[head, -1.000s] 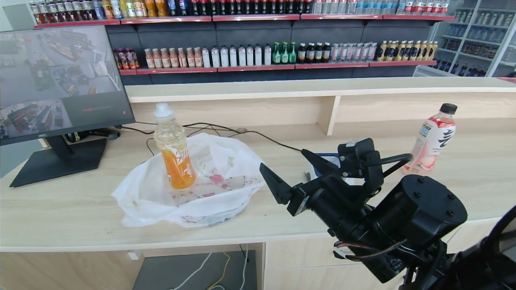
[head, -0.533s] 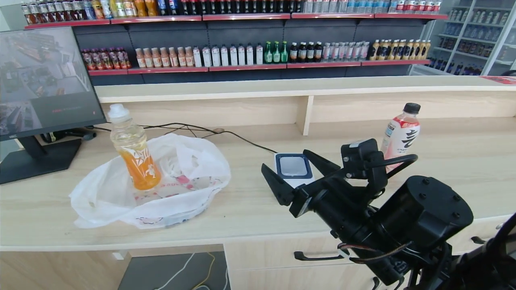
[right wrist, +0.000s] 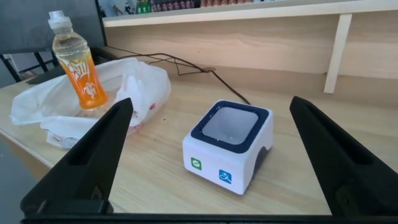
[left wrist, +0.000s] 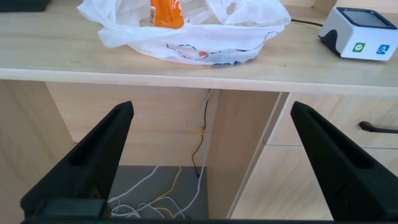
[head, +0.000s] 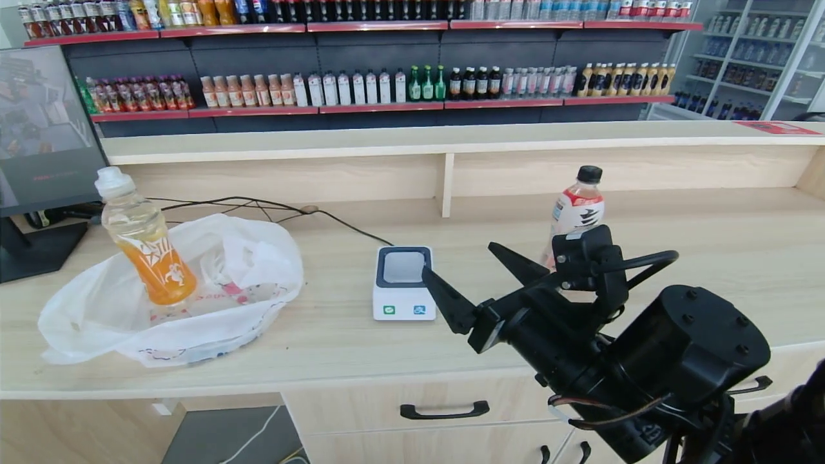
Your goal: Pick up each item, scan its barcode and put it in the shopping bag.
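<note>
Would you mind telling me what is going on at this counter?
The robot is checking out drinks. A clear bottle of orange drink stands in the white plastic shopping bag. A pink-labelled, black-capped bottle stands on the wooden counter, right of the white barcode scanner. The right gripper hovers open near the scanner, holding nothing.

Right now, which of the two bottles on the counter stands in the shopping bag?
The orange bottle with the white cap, upright in the white shopping bag. The pink bottle with the black cap stands on the bare counter.

Black right arm [head: 580, 341], screwed round joint, pointed fingers [head: 451, 304].
</note>
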Tool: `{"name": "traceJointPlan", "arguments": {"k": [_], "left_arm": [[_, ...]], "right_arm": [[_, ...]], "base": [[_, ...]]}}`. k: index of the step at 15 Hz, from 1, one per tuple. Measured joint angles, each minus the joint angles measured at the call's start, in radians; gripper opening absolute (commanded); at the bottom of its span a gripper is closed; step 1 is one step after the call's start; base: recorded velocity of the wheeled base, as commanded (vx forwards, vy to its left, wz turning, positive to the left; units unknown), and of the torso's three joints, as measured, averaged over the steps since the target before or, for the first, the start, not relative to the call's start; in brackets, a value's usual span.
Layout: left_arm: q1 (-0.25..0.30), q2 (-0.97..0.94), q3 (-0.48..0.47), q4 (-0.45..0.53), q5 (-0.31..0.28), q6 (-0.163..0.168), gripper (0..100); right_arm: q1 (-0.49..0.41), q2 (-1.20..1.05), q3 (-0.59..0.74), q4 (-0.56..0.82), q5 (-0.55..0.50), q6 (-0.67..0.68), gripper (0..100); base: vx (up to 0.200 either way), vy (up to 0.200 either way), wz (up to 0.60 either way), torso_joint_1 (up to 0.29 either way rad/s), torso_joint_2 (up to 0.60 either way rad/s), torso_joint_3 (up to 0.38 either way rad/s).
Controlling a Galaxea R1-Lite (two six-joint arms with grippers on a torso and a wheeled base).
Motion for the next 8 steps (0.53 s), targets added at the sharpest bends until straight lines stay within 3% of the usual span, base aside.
{"name": "traceJointPlan", "arguments": {"k": [5, 8], "left_arm": [[-0.002, 0.000, 0.000, 0.000, 0.000, 0.000, 100], [0.000, 0.000, 0.000, 0.000, 0.000, 0.000, 100]], "right_arm": [[-0.059, -0.005, 0.060, 0.001, -0.017, -0.002, 100], [-0.204, -0.023, 0.122, 0.001, -0.024, -0.005, 100]], "base": [[0.000, 0.000, 0.00, 0.000, 0.00, 0.000], [0.000, 0.000, 0.00, 0.000, 0.00, 0.000]]}}
